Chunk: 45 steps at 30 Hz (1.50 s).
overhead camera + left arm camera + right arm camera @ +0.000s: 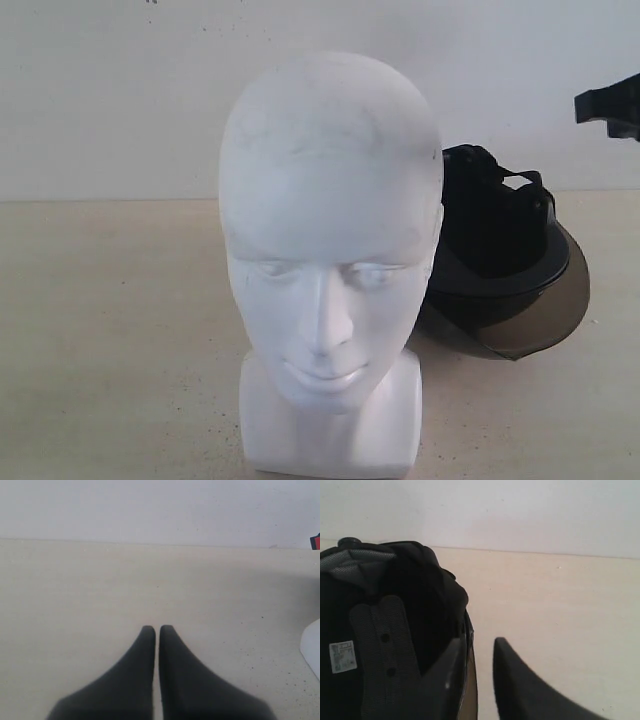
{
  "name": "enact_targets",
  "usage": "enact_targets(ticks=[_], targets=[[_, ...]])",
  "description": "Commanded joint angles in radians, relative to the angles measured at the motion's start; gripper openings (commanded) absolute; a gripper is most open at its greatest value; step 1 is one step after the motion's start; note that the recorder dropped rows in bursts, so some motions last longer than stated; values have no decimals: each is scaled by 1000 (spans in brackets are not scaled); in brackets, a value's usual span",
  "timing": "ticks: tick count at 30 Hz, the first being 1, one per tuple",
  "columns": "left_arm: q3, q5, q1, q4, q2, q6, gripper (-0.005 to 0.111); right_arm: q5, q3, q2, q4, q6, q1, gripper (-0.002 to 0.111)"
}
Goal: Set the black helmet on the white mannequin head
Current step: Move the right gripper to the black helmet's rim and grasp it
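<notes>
The white mannequin head [330, 260] stands upright at the front centre of the table, facing the exterior camera. Behind it to the right the black helmet [495, 230] lies tipped, its padded inside and straps showing and its smoke-tinted visor [530, 315] toward the front right. In the right wrist view my right gripper [477, 642] is open beside the helmet [385, 630]; one finger overlaps the helmet's rim and the other is over bare table. Only a black part of the right gripper [610, 105] shows at the exterior view's right edge. My left gripper [157, 629] is shut and empty over the table.
The beige table [110, 330] runs back to a white wall [120, 90]. A corner of the mannequin's white base [312, 647] shows at the left wrist view's edge, and a small red and black object [315, 541] sits far off by the wall.
</notes>
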Motion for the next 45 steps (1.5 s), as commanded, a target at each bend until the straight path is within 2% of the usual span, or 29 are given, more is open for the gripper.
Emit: enact_targets(ticks=[1, 4, 11, 16, 30, 31, 33, 38, 45], targets=[[3, -1, -5, -12, -3, 4, 4, 14, -48, 104, -13, 0, -3, 53], [3, -1, -5, -12, -3, 4, 4, -14, -48, 163, -13, 0, -3, 58], [3, -1, -5, -12, -3, 4, 4, -106, -48, 272, 4, 2, -3, 58], [3, -1, -5, -12, -3, 4, 4, -124, -48, 307, 124, -3, -3, 58], [3, -1, -5, -12, -3, 4, 4, -161, -50, 390, 127, -30, -1, 58], [3, -1, -5, -12, -3, 4, 4, -164, -50, 390, 127, -30, -1, 56], [3, -1, -5, -12, -3, 4, 4, -167, -50, 390, 127, -30, -1, 43], [3, -1, -5, -12, -3, 4, 4, -166, -50, 390, 127, -25, -1, 0], [3, -1, -5, -12, -3, 4, 4, -83, -50, 380, 107, -29, -3, 0]])
